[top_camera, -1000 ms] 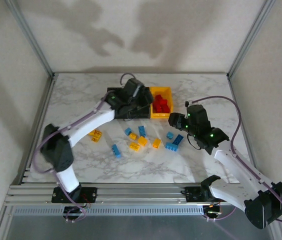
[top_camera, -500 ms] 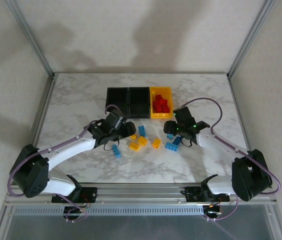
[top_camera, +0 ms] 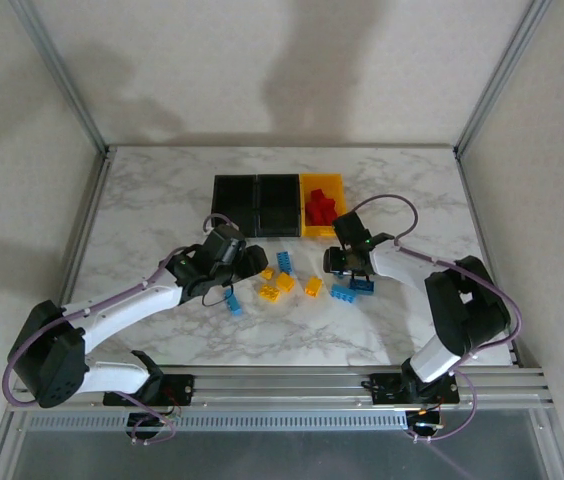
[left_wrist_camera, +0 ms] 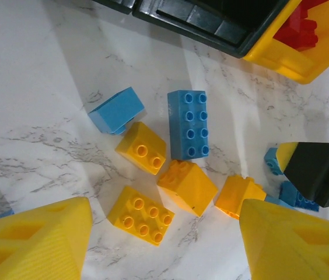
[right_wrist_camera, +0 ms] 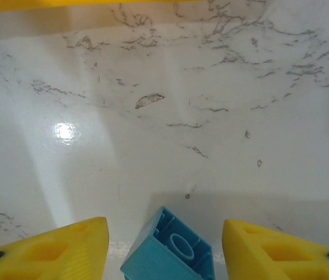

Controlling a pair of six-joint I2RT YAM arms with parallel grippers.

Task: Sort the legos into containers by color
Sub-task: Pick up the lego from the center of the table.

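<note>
Down from the bins, my left tool point(left_wrist_camera: 164, 204) now hangs open over yellow legos point(left_wrist_camera: 141, 214), while my right tool point(right_wrist_camera: 164, 221) straddles a tilted blue lego point(right_wrist_camera: 170, 251), jaws apart, not yet pinching. Red legos point(top_camera: 322, 208) lie in the yellow bin point(top_camera: 322, 183). Both black bins point(top_camera: 234, 200) look empty, and I judge all the blues and yellows on the worktop point(top_camera: 162, 200) still need sorting.

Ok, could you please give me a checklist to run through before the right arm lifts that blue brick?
1. Blue brick between the right gripper's fingers: ok.
2. Fingers touching the brick: not ok, gaps show on both sides.
3. Brick lying flat: not ok, it is tilted, with its hollow underside showing.
4. Left gripper open above the loose bricks, holding nothing: ok.
5. Yellow bin holds red bricks: ok, so it is not the place for blue.
6. Black bins, contents: both look empty.
</note>
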